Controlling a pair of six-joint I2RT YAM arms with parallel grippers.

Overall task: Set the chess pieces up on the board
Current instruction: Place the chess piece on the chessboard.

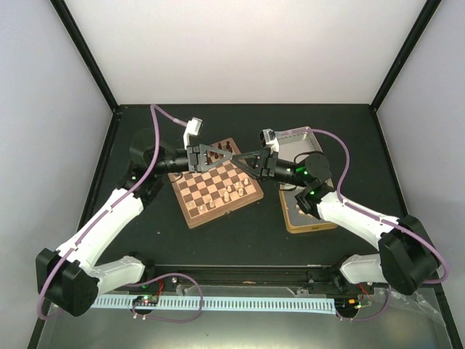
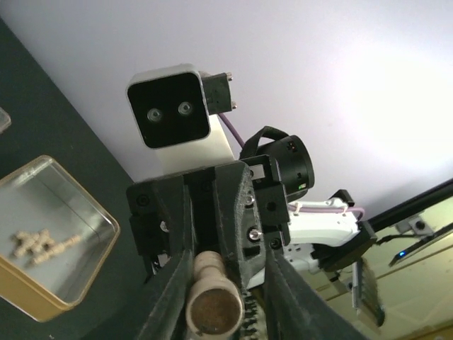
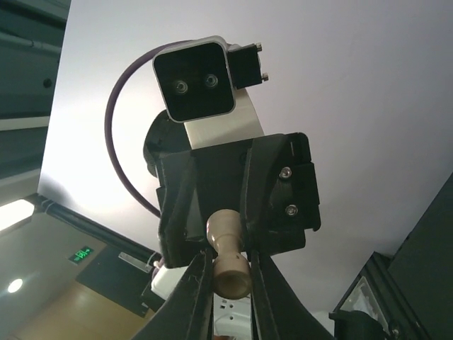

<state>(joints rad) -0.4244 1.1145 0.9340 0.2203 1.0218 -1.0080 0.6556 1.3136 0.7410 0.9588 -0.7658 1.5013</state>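
The board (image 1: 205, 201) lies mid-table, turned at an angle, with a few pale chess pieces (image 1: 232, 191) standing on its right half. Both grippers meet tip to tip above its far edge. My right gripper (image 1: 240, 158) (image 3: 229, 251) is shut on one pale chess piece (image 3: 231, 273), held lying level. My left gripper (image 1: 229, 154) (image 2: 228, 258) faces it, its jaws spread round the same piece (image 2: 214, 303), whose brown felt base points at the left wrist camera. A gap shows beside its right finger (image 2: 283, 297).
A gold tin (image 2: 71, 301) holding several loose pale pieces (image 2: 34, 244) sits right of the board; in the top view it (image 1: 309, 222) lies under the right arm. A silvery lid (image 1: 299, 142) is behind it. Dark pieces (image 1: 218, 149) stand at the board's far edge.
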